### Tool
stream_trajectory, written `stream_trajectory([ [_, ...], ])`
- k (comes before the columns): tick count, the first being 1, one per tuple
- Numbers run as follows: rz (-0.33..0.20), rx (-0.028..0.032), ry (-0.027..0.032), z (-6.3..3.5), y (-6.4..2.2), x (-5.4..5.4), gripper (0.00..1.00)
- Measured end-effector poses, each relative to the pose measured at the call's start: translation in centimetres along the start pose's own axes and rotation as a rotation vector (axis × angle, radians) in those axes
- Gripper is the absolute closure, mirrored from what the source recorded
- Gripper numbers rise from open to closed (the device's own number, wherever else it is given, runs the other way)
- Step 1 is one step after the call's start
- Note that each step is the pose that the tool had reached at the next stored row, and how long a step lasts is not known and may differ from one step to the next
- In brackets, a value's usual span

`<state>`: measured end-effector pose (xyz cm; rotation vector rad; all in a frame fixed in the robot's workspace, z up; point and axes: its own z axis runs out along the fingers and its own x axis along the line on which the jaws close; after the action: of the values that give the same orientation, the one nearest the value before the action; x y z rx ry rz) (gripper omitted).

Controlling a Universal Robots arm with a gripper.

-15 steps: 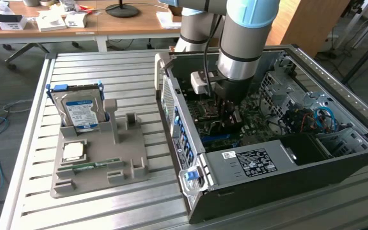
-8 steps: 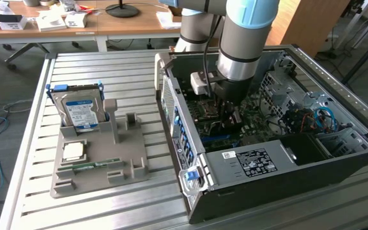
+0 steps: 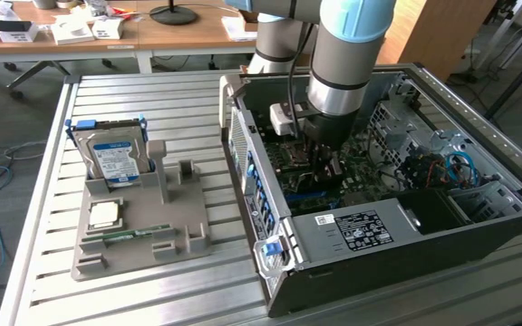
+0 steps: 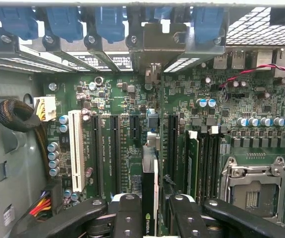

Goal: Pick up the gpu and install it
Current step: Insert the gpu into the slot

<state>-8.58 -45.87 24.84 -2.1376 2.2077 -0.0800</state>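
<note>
Inside the open computer case (image 3: 397, 224), the pincer (image 4: 151, 208) reaches down over the motherboard (image 4: 132, 104), its two black fingers (image 4: 127, 213) closed narrowly on the gpu (image 4: 149, 198). The card stands on edge between the fingers, its thin side facing the wrist camera, with a green logo showing on its black face. Directly ahead of the pincer, the card's far end meets a metal bracket (image 4: 154, 47) at the case's rear wall, among the blue slot clips (image 4: 110, 22). To either side of the held card lie long black expansion slots (image 4: 115, 148), and a white slot (image 4: 75, 148) sits further off beside a row of capacitors. In the exterior view, well apart from the pincer, a grey holder (image 3: 138, 231) on the slatted table (image 3: 107, 299) carries a hard drive (image 3: 111, 156) with a blue label.
</note>
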Motion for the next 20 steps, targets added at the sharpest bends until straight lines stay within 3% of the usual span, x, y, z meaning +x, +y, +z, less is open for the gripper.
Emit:
stream_trajectory([
  [20, 0.0, 0.0001, 0.0, 0.04, 0.04, 0.0, 0.74],
])
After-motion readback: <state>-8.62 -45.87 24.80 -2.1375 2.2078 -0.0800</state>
